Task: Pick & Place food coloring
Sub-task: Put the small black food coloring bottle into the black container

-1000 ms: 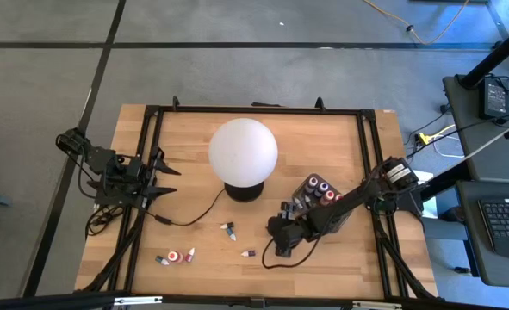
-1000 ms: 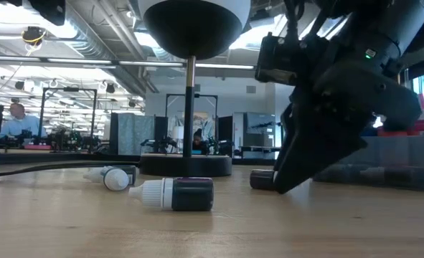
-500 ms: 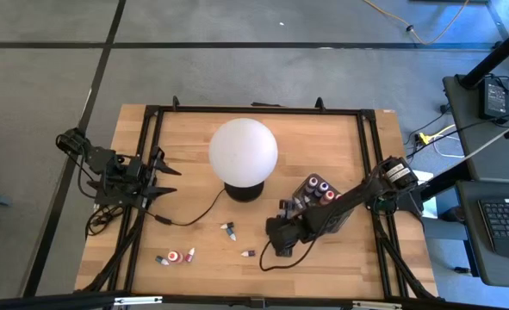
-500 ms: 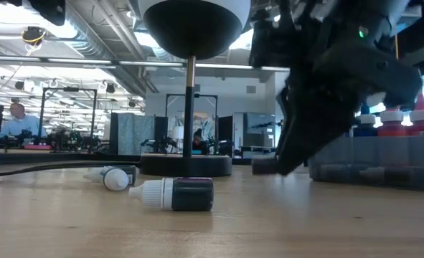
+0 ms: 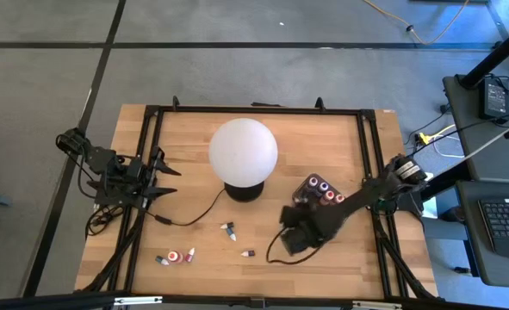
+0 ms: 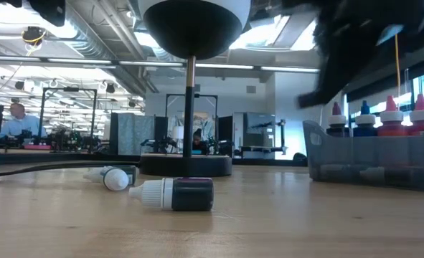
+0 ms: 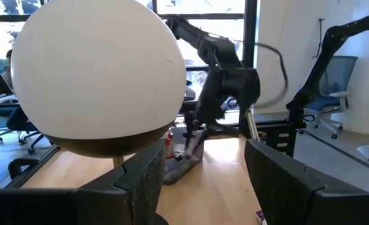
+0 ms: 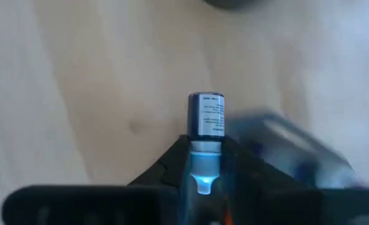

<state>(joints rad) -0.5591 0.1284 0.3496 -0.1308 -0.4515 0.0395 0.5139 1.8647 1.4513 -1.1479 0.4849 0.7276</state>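
Note:
My right gripper (image 5: pixel 291 243) hangs above the table's near middle, just short of the dark tray (image 5: pixel 319 195), and is shut on a small dark food coloring bottle (image 8: pixel 206 117). In the low view that arm is only a dark blur (image 6: pixel 355 39) high above the tray (image 6: pixel 373 154). More little bottles lie on their sides on the wood (image 5: pixel 229 230) (image 5: pixel 248 254) (image 5: pixel 176 257), the nearest one (image 6: pixel 174 194) with a pale cap. Several stand upright in the tray (image 6: pixel 391 118). My left gripper (image 5: pixel 161 177) waits open at the table's left edge. My right gripper pinches the bottle between its two fingers at the pale cap end (image 8: pixel 203 156). The dark labelled body (image 8: pixel 206 115) sticks out past the fingertips, along their line. The bottle is lifted clear of the wood below.
The big white globe lamp (image 5: pixel 243 151) stands on its dark base at the table's middle, and its cord (image 5: pixel 194 215) trails to the left. A black frame runs round the table top (image 5: pixel 254 109). Bare wood lies near the front edge.
My right gripper rose from the table top with the dark bottle, which had lain on the wood and is now lifted clear. The gripper also shifted a little toward the table's right, closer to the tray.

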